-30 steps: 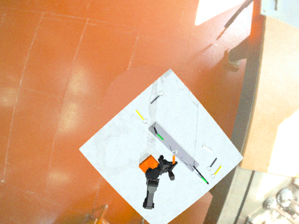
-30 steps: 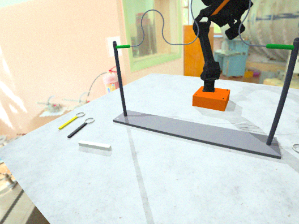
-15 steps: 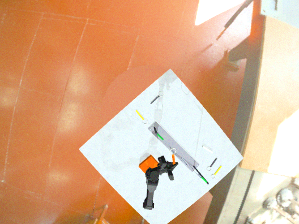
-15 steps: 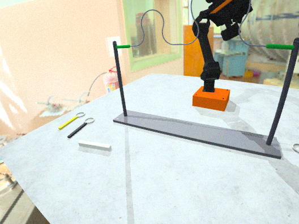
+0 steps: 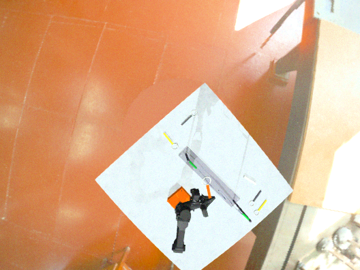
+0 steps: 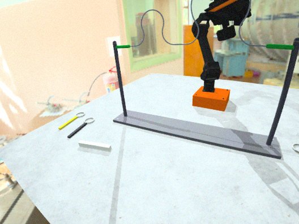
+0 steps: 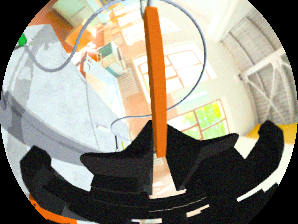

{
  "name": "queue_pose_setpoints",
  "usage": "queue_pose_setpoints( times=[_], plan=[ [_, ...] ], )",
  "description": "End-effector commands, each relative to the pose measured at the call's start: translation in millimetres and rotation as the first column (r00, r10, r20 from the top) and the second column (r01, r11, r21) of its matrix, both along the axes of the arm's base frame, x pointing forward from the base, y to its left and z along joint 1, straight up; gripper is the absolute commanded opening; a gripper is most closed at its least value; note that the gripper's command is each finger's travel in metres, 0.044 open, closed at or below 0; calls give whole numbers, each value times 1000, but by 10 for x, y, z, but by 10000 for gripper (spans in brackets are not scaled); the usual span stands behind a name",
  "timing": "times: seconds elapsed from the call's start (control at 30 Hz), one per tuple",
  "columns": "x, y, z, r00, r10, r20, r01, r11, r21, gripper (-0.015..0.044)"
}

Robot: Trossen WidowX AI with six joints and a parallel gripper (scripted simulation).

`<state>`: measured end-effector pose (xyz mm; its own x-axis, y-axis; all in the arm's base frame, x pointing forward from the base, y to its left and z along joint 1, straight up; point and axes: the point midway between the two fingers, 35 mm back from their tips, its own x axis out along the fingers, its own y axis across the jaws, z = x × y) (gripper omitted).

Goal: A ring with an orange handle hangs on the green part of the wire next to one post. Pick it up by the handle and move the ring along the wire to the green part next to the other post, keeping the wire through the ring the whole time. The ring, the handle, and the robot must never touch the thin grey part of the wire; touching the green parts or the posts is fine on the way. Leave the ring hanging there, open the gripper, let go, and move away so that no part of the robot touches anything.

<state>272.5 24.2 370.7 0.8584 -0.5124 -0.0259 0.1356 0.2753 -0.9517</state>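
The arm rises from its orange base [image 6: 210, 98] on the worktop [image 6: 158, 181], upright, then folds over at the top, raised level with the wire [image 6: 170, 42]. The claw [image 5: 208, 198] is clamped on the orange handle [image 5: 208, 191]. Seen from above, the ring [image 5: 206, 181] sits over the base plate [image 5: 218, 185], about midway between the two posts.
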Motion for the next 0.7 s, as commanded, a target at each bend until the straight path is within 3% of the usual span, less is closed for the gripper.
queue_pose_setpoints(
  times=[0.0, 0.67],
  plan=[
    [-14, -21, 7, 1000, -8, -3, 8, 999, -54, -150],
    [-16, -38, 84, 1000, -15, -12, 11, 954, -299, -150]
  ],
)
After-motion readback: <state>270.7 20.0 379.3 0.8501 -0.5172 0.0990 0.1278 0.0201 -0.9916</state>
